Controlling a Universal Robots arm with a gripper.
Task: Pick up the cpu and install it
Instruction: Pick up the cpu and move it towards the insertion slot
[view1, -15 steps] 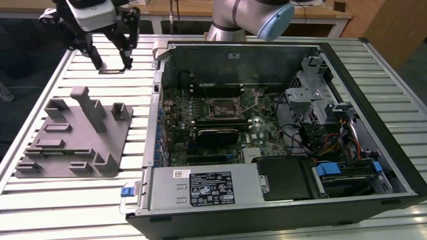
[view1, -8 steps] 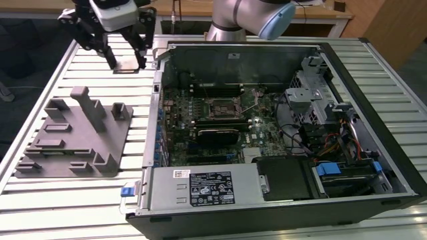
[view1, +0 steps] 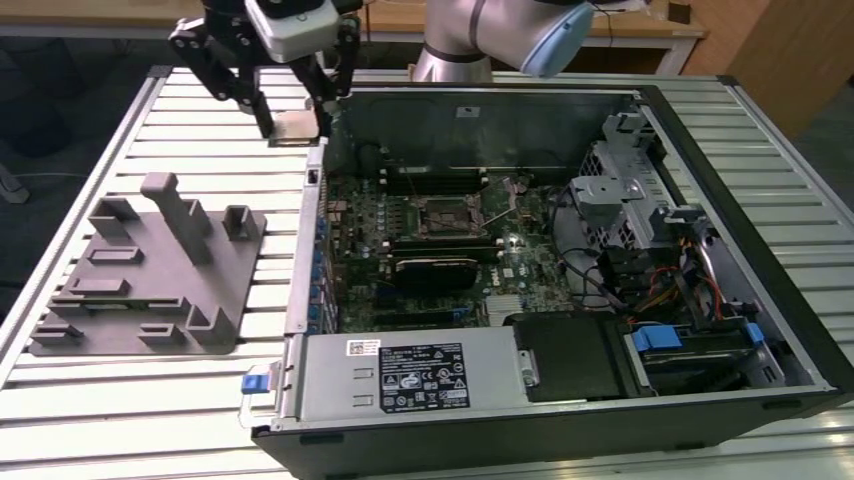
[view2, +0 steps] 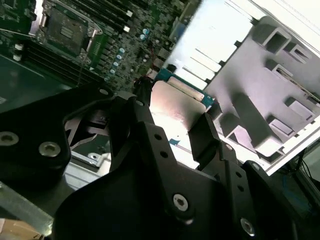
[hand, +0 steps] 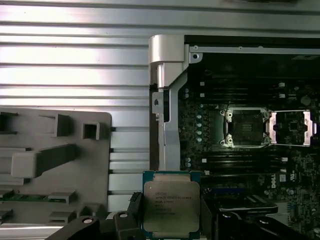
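Note:
The cpu (view1: 296, 126), a flat square chip with a silver-grey top, hangs in the air above the slatted table, just outside the back corner of the open computer case on the exterior view's left. My gripper (view1: 296, 118) is shut on it, one black finger on each side edge. The first wrist view shows the cpu (hand: 171, 205) top-up in my gripper (hand: 171, 216). In the second wrist view the cpu (view2: 177, 107) sits in my gripper (view2: 172, 120). The motherboard socket (view1: 438, 215) lies open and bare inside the case, and is seen too in the first wrist view as the socket (hand: 245, 127) with its load plate (hand: 292, 127) swung aside.
A grey plastic fixture tray (view1: 147, 280) with upright posts lies on the table at the exterior view's left. Inside the case are a black block (view1: 434, 268) just below the socket, a power supply (view1: 400, 375) at the front and a drive cage (view1: 627, 200) with cables at the right.

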